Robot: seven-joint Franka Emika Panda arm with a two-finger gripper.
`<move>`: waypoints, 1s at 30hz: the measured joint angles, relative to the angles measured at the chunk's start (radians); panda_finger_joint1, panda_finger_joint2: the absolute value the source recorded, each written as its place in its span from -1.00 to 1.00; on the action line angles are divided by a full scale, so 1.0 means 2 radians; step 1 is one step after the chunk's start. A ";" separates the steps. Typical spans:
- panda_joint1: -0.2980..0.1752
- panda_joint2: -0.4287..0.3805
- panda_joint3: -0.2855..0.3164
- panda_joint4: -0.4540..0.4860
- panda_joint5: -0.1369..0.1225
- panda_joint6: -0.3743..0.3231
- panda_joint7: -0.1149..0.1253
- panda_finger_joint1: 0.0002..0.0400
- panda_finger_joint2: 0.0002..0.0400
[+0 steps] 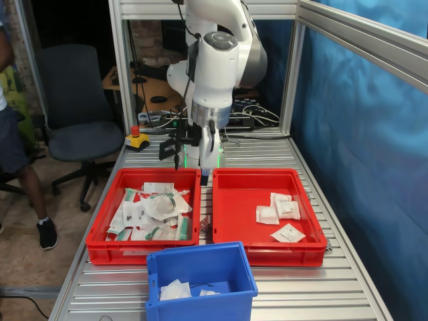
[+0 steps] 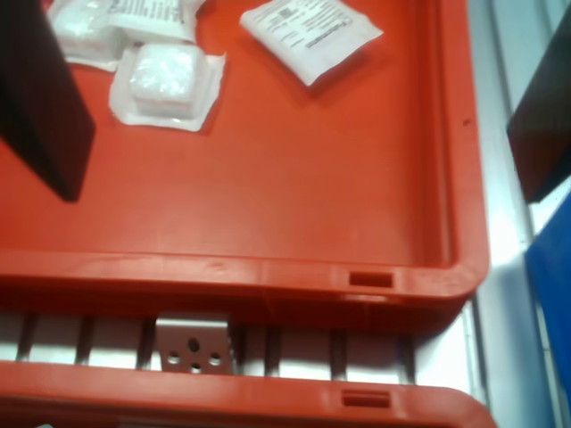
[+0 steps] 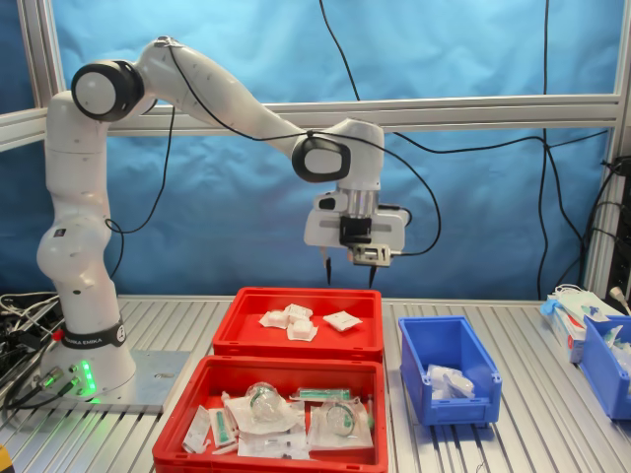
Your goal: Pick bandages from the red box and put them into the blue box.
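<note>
Several bandages (image 1: 288, 209), small white sealed packets, lie in the red box (image 1: 235, 221) on the first exterior view's right; they also show in the second exterior view (image 3: 301, 329). My gripper (image 3: 350, 270) hangs open and empty well above this red box, over its side facing the other red tray. In the wrist view the dark fingers (image 2: 40, 107) stand wide apart, with bandages (image 2: 168, 78) on the red floor beyond them. The blue box (image 1: 200, 262) stands at the table's front and holds a few white packets (image 1: 175, 289). It also shows in the second exterior view (image 3: 446, 347).
A second red tray (image 1: 110, 246) beside the first is full of larger white wrappers with green rolls (image 1: 166, 204). A metal bracket (image 2: 194, 346) sits in the gap between the trays. Another blue bin (image 3: 603, 367) stands at the second exterior view's far right. Aluminium frame posts (image 1: 292, 67) rise behind.
</note>
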 joint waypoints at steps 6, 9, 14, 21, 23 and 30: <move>0.002 0.008 0.003 -0.025 0.000 0.023 0.000 1.00 1.00; 0.002 0.011 0.003 -0.037 0.000 0.038 0.000 1.00 1.00; 0.002 0.015 0.005 -0.069 0.000 0.088 0.000 1.00 1.00; 0.003 0.020 0.011 -0.106 0.000 0.136 0.000 1.00 1.00; 0.004 0.021 0.013 -0.113 0.000 0.145 0.001 1.00 1.00; 0.013 0.025 0.026 -0.141 0.000 0.167 0.029 1.00 1.00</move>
